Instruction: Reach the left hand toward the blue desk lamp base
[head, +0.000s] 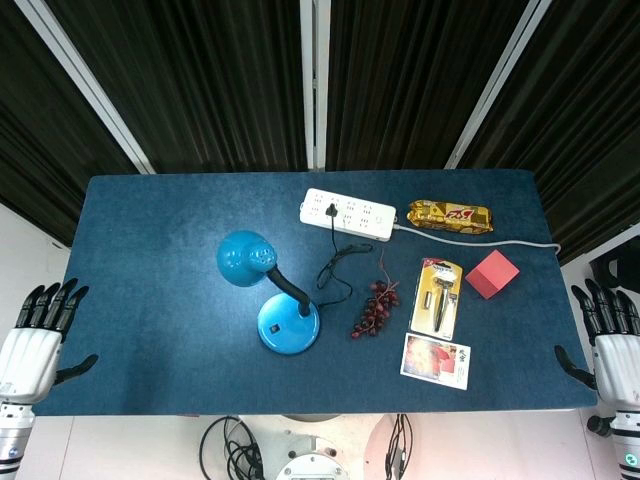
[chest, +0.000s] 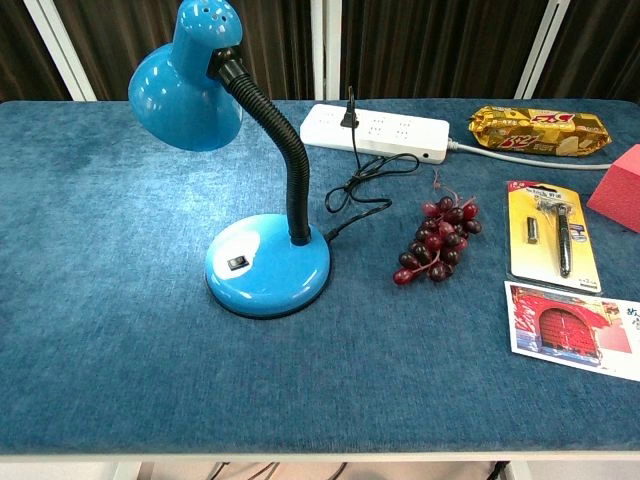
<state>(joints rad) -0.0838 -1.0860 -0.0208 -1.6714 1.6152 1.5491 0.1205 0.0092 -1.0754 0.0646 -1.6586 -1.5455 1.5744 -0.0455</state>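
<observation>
The blue lamp base is seen near the middle of the desk (grapes beside it), while the left robot hand and right robot hand are held empty, fingers spread, off the desk's edges.

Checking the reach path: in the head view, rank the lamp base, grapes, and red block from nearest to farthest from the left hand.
1. Lamp base: nearest the left hand, left of table centre.
2. Grapes: just right of the base.
3. Red block: farthest, toward the right edge.
</observation>
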